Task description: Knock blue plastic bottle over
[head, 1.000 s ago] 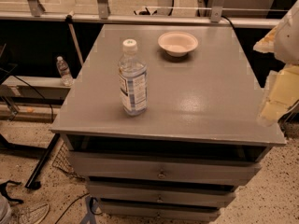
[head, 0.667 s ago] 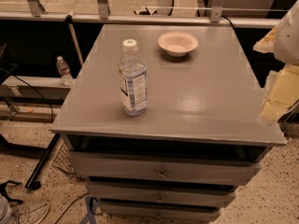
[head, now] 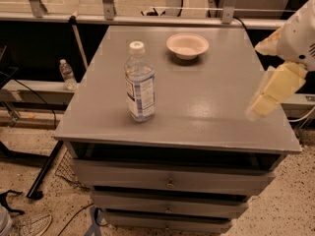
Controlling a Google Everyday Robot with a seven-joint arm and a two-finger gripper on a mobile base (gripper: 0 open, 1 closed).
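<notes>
The blue plastic bottle (head: 140, 83) stands upright on the grey cabinet top (head: 206, 107), left of its middle. It has a white cap and a blue-and-white label. My gripper (head: 268, 98) hangs at the right edge of the view, over the cabinet's right side, well to the right of the bottle and apart from it. Its pale yellow fingers (head: 278, 85) point down and to the left.
A white bowl (head: 187, 45) sits at the back of the cabinet top. A small clear bottle (head: 67, 74) stands on a low ledge to the left. Drawers (head: 170, 181) are below. Cables and a black bar lie on the floor at left.
</notes>
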